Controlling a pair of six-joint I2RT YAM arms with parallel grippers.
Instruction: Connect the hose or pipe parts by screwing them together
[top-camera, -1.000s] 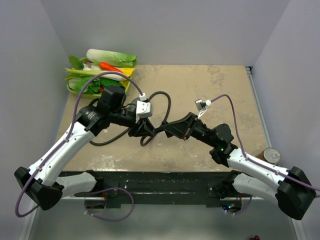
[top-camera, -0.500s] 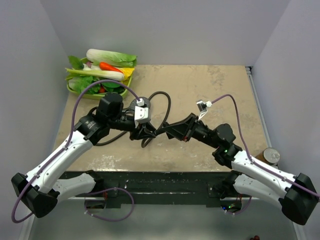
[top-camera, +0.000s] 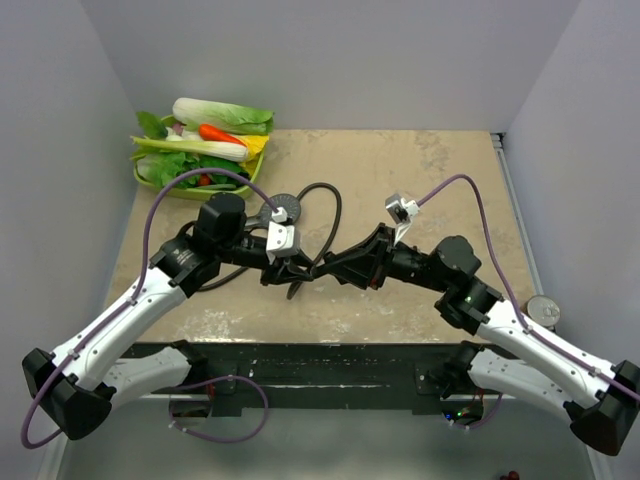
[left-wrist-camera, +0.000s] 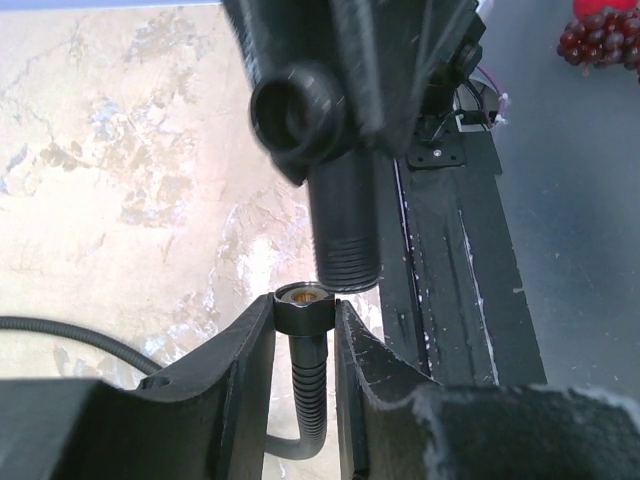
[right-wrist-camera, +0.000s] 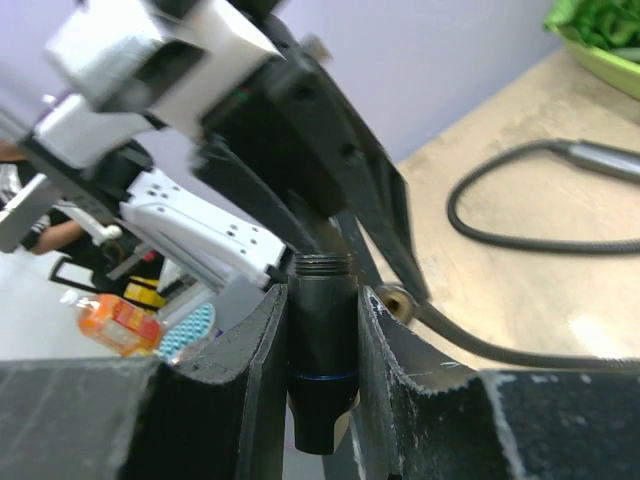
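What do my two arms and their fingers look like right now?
The left arm and right arm match: white links, black joints and bases. A purple cable loops along each to a white wrist camera block. The fingers are flat, matte black wedges.

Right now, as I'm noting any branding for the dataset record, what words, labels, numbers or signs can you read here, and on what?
No text can be read in any view.
On the orange object in the right wrist background: blurred, unreadable.
On the shower handle and the hose nut: no print shows.
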